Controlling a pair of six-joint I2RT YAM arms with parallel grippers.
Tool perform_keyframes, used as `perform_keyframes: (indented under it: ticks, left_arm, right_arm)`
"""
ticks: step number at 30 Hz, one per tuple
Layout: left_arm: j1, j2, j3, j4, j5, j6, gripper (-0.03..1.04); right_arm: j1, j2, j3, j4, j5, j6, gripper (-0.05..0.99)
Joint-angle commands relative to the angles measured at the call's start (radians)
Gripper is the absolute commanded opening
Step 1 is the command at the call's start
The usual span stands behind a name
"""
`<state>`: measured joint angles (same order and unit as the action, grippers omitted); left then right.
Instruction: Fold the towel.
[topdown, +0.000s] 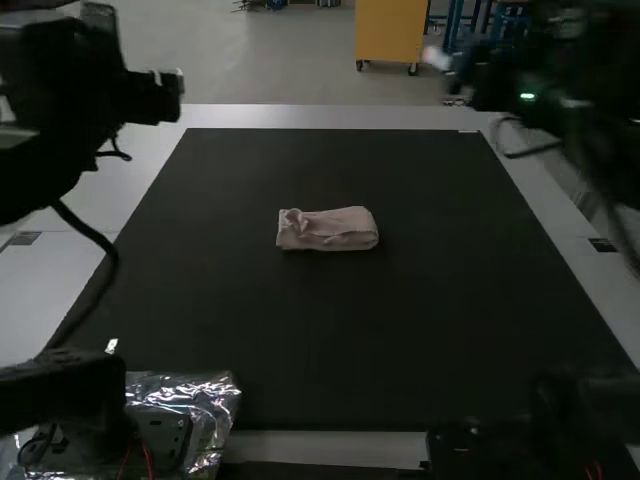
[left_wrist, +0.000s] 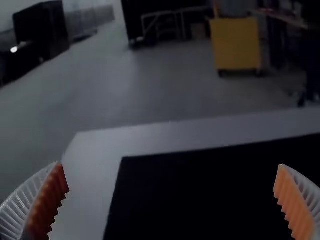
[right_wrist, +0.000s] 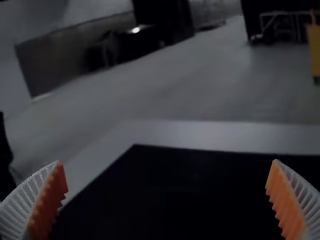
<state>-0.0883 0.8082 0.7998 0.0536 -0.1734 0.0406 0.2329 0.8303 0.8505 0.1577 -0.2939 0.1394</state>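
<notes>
Towel: pale pink, lying on the black mat near its middle, somewhat toward the far edge. It is folded into a compact, narrow bundle, longer across the view than deep, with a smooth rounded right end and a creased, partly gathered left end. The mat lies on a pale table, whose border shows around it.

Wrapping: crinkled, shiny clear plastic sits at the near left, beside the left arm's base. A dark plate with small holes lies within its outline; whether inside or on top cannot be told.

Left gripper: raised at the mat's far left side, well apart from the towel. In the left wrist view its ribbed fingers stand wide apart, orange pads facing each other.

Right gripper: blurred, raised at the far right, also well apart from the towel. In the right wrist view its fingers are likewise spread wide.
</notes>
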Motion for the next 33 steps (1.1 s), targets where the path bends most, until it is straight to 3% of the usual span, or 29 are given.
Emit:
perform_keyframes:
  ticks: [1, 8, 13, 18, 20, 21, 23, 26, 30, 33]
  left_arm:
    - [0.039, -0.093, -0.033, -0.011, -0.023, 0.016, 0.97]
    - [0.053, -0.348, -0.094, -0.064, -0.020, 0.019, 0.97]
    - [0.053, -0.567, -0.152, -0.104, -0.021, 0.018, 0.97]
    - [0.053, -0.782, -0.218, -0.150, -0.021, 0.018, 0.97]
    - [0.053, -0.810, -0.232, -0.175, -0.018, 0.010, 0.97]
    - [0.051, -0.804, -0.234, -0.190, -0.018, -0.019, 0.97]
    - [0.047, -0.808, -0.246, -0.196, -0.008, -0.021, 0.97]
    - [0.045, -0.808, -0.323, -0.090, 0.028, -0.016, 0.97]
    - [0.044, -0.808, -0.508, 0.209, 0.178, -0.015, 0.97]
    - [0.044, -0.808, -0.636, 0.331, 0.224, -0.010, 0.97]
  right_arm:
    - [-0.075, -0.157, -0.039, -0.037, 0.006, 0.011, 0.91]
    - [-0.144, -0.504, -0.108, -0.211, -0.045, 0.088, 0.91]
    - [-0.153, -0.717, -0.117, -0.303, -0.047, 0.160, 0.91]
    - [-0.204, -0.835, -0.108, -0.386, -0.039, 0.161, 0.91]
    - [-0.219, -0.829, -0.091, -0.425, -0.013, 0.152, 0.91]
    - [-0.224, -0.829, -0.087, -0.422, 0.013, 0.134, 0.91]
    - [-0.227, -0.829, -0.099, -0.409, 0.058, 0.057, 0.91]
    - [-0.225, -0.829, -0.205, -0.326, 0.082, -0.098, 0.91]
    - [-0.225, -0.829, -0.426, -0.090, 0.200, -0.101, 0.91]
    - [-0.225, -0.829, -0.553, -0.020, 0.211, -0.101, 0.91]
